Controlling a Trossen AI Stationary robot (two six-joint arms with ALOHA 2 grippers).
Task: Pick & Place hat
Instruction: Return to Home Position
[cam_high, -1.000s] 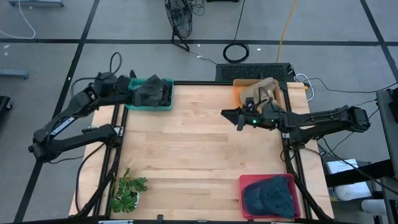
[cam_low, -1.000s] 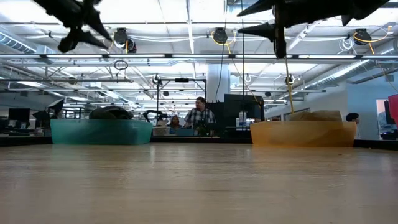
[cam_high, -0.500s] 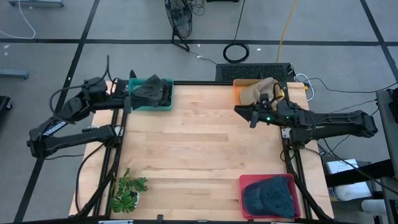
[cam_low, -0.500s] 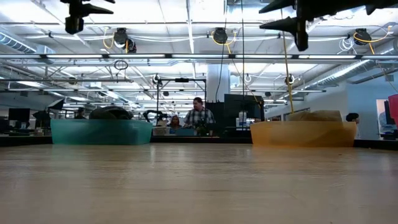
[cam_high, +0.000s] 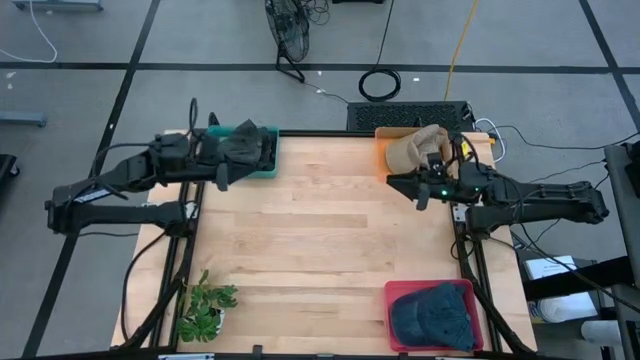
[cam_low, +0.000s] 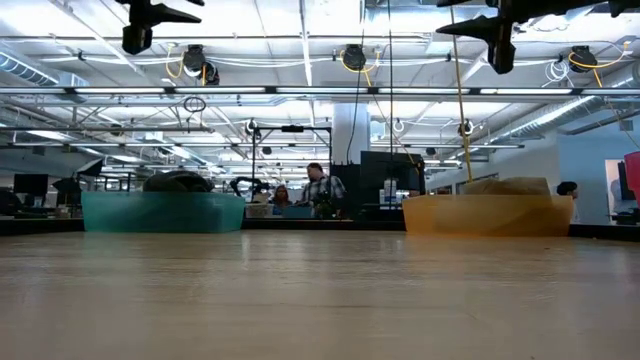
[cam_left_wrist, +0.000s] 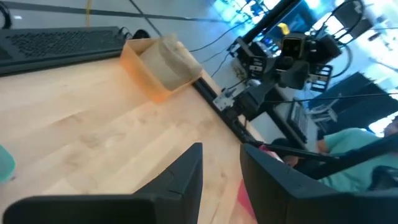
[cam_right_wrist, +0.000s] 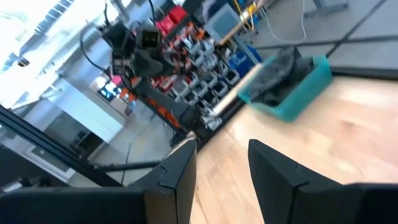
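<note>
Left jaws: we see them at the end of the left arm (cam_high: 110, 188), high above the desk (cam_high: 320, 250), over the near edge of the green bin (cam_high: 258, 173). In the left wrist view the two fingers stand a narrow gap apart with nothing between them. We read them as open and empty.

Black cap (cam_high: 245, 148): crumpled inside the green bin, just beyond the left jaws and below them. In the low view we see its top showing over the bin's rim. It is well apart from the right jaws, along the desk's far side.

Right jaws: on the right arm (cam_high: 540, 200), also high above the desk, tips pointing toward the desk's middle. The right wrist view shows the same narrow gap and nothing held, so open and empty too.

Orange bin (cam_high: 383, 140): just behind the right jaws, at the desk's far right corner. A tan cap (cam_high: 418, 147) sits in it. From above, the right arm's wrist overlaps the bin's near edge.

Red bin (cam_high: 396, 292): well apart from both jaws, at the near right corner, closer to the right jaws than to the left ones. A dark blue cap (cam_high: 432, 315) lies in it.

Plant (cam_high: 205, 305): at the desk's near left edge, well away from the left jaws.

In the low view we see people (cam_low: 320, 188) in the room beyond the desk, far below and behind both jaws, showing between the green and orange bins.
</note>
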